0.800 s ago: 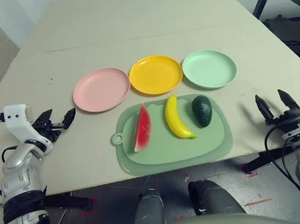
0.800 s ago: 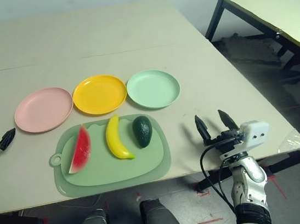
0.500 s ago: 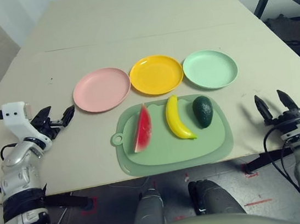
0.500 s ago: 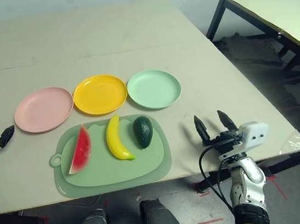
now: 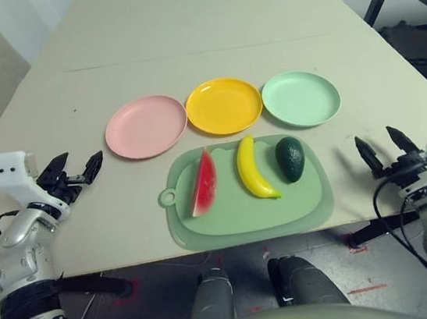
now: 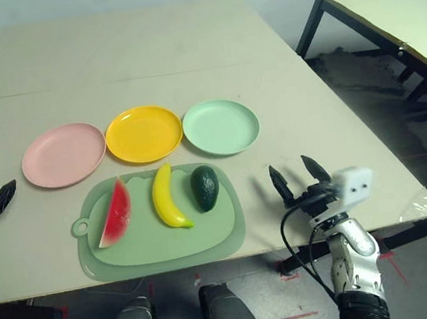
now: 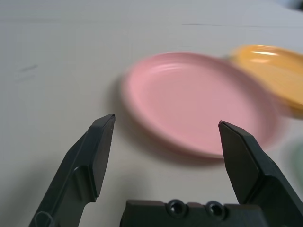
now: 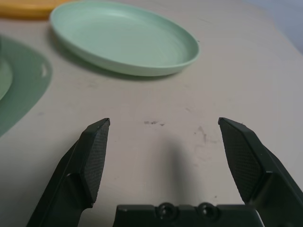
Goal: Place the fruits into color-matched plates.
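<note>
Fruits, the watermelon (image 5: 202, 183), banana (image 5: 253, 168) and avocado (image 5: 290, 159), lie on the green mat (image 5: 314, 207); either wide-spread, empty gripper, left (image 7: 166, 119) or right (image 8: 164, 120), could nudge the close-set neighbours if it descends off-centre.

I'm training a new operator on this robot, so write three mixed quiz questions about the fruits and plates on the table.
1. Multiple choice: which fruit lies between the other two on the rounded green mat?
a) red watermelon wedge with green rind
b) curved yellow banana
c) dark green avocado

2. True or false: the round pink plastic plate already holds a fruit.

3. Fill in the blank: of the three plates, the one in the middle is the round ______ plastic plate.

Key: 1 b; 2 false; 3 orange-yellow
</note>
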Controlling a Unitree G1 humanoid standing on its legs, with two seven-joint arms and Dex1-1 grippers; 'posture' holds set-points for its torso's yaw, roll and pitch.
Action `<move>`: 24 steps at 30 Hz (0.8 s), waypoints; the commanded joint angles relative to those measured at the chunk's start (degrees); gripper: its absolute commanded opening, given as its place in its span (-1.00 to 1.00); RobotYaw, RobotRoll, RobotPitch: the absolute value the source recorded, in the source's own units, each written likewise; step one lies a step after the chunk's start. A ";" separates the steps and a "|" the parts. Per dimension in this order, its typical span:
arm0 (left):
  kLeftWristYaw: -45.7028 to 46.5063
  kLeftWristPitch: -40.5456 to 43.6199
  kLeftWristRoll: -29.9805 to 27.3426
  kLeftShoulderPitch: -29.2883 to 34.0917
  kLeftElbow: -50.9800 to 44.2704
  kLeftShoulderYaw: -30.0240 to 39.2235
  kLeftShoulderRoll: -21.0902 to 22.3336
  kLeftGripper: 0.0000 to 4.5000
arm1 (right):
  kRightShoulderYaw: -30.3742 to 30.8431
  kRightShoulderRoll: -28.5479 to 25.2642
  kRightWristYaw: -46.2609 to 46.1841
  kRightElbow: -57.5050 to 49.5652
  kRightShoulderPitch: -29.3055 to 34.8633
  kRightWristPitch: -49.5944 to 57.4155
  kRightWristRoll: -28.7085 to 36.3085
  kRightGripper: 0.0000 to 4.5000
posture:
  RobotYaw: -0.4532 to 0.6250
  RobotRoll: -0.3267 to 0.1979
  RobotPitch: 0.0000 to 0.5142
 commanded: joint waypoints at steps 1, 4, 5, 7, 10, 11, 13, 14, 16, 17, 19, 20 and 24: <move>-10.32 2.84 -2.98 -1.33 -2.90 -1.53 5.37 0.98 | 3.32 -8.78 2.96 -6.35 -1.79 2.89 -7.17 1.00 | -0.11 0.25 -0.47; -16.09 2.47 -0.90 -2.12 -4.27 -4.91 9.78 0.98 | 7.90 -17.96 11.00 -10.68 -5.16 2.25 -9.42 1.00 | -0.12 0.25 -0.50; -18.15 1.85 0.00 -1.72 -5.85 -6.65 10.89 0.98 | 9.48 -20.54 14.16 -11.64 -7.03 1.72 -9.10 1.00 | -0.12 0.25 -0.50; -21.77 0.54 1.24 -0.60 -9.73 -9.57 12.79 0.98 | 13.55 -25.10 22.02 -13.08 -13.05 2.30 -7.73 1.00 | -0.13 0.25 -0.51; -23.77 0.97 1.10 -0.40 -12.79 -10.82 14.04 0.98 | 19.46 -28.72 33.92 -13.36 -20.86 1.05 -5.02 1.00 | -0.16 0.25 -0.55; -24.34 2.09 -0.04 -0.62 -13.89 -10.76 14.00 0.98 | 22.24 -29.68 39.04 -13.76 -24.10 1.78 -4.48 1.00 | -0.16 0.25 -0.55; -26.56 3.15 -0.94 -0.01 -16.44 -12.17 14.24 0.98 | 27.47 -29.67 46.00 -13.96 -30.55 3.30 -5.86 1.00 | -0.15 0.25 -0.57; -27.91 2.89 -0.62 0.38 -17.60 -13.46 14.38 0.98 | 30.07 -28.32 48.04 -13.45 -33.93 2.61 -7.34 1.00 | -0.14 0.25 -0.57; -29.26 2.77 -0.33 0.18 -18.92 -15.13 14.33 0.98 | 33.31 -25.62 49.94 -11.95 -38.56 1.26 -9.21 1.00 | -0.12 0.25 -0.57; -29.40 3.00 -0.53 -0.38 -19.32 -15.55 14.10 0.98 | 34.39 -24.43 50.45 -11.07 -40.34 0.87 -10.01 1.00 | -0.11 0.25 -0.56; -29.69 3.22 -0.70 -1.47 -19.81 -16.37 13.78 0.98 | 36.20 -22.22 50.93 -8.94 -43.49 0.38 -12.01 1.00 | -0.10 0.25 -0.55; -29.81 3.20 -0.71 -1.71 -20.02 -16.68 13.67 0.98 | 36.92 -21.30 50.81 -7.95 -44.75 0.44 -13.15 1.00 | -0.09 0.25 -0.55; -30.17 2.77 -0.32 -1.26 -20.54 -17.33 13.49 0.98 | 38.30 -18.06 49.19 -5.06 -47.89 1.47 -16.61 1.00 | -0.08 0.25 -0.51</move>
